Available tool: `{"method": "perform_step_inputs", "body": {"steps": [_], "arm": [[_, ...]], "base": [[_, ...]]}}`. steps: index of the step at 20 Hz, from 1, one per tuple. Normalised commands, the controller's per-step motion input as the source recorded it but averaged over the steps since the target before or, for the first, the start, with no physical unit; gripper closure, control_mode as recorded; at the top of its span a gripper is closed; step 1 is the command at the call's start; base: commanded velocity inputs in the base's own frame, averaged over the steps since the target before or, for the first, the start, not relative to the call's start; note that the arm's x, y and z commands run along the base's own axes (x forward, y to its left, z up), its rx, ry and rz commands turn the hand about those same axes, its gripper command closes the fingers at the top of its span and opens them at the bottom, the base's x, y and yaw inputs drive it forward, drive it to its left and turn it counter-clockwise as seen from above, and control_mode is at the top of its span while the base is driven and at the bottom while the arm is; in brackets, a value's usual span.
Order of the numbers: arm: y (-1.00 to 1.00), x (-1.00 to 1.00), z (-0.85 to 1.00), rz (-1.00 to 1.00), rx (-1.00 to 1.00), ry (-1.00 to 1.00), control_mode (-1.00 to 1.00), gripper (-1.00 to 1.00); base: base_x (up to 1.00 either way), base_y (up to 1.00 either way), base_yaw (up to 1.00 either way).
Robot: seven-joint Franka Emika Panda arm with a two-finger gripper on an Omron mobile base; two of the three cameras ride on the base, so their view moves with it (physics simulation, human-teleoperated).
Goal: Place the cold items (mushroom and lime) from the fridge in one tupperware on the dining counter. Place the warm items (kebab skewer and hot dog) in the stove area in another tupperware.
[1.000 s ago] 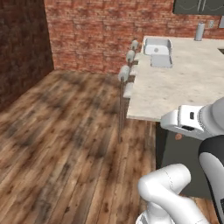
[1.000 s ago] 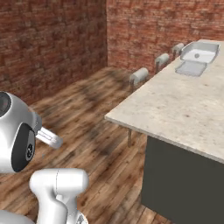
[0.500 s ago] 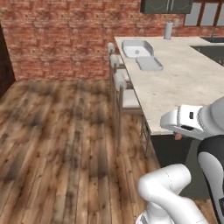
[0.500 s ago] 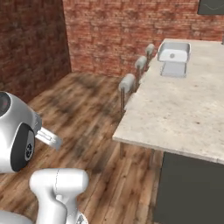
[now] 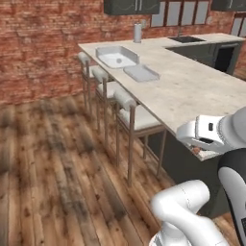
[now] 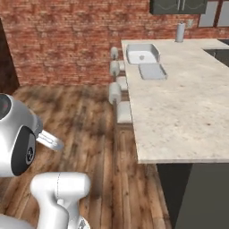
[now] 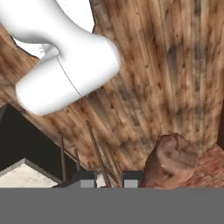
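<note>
My gripper [image 7: 109, 179] is shut on the kebab skewer: a brown meat chunk [image 7: 173, 159] sits to the right of the two dark fingertips. A reddish bit of the skewer [image 5: 197, 150] peeks out under the white hand at the counter's near edge. Two pale tupperware stand far down the dining counter [image 5: 192, 91]: a deep one [image 5: 117, 56] [image 6: 142, 53] and a flat one [image 5: 141, 73] [image 6: 152, 71]. Mushroom, lime and hot dog are out of view.
Three bar stools [image 5: 129, 113] [image 6: 115, 91] line the counter's floor side. A metal cylinder [image 5: 138, 32] [image 6: 180, 32] stands at the counter's far end near the brick wall. Dark cabinets hang above. Open wooden floor [image 5: 53, 163] lies to the left.
Both base views have swung as the base drove and turned: counter, stools and tupperware now sit more centrally and nearer. The grip on the skewer is unchanged.
</note>
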Motion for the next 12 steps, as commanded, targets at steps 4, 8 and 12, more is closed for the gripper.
{"method": "perform_step_inputs", "body": {"steps": [4,8,12], "arm": [[0.00,0.00,0.00,0.00,0.00,0.00,1.00,1.00],[0.00,0.00,0.00,0.00,0.00,0.00,1.00,1.00],[0.00,0.00,0.00,0.00,0.00,0.00,1.00,1.00]], "base": [[0.69,1.00,-0.56],[0.55,1.00,-0.44],[0.43,1.00,-0.38]]}}
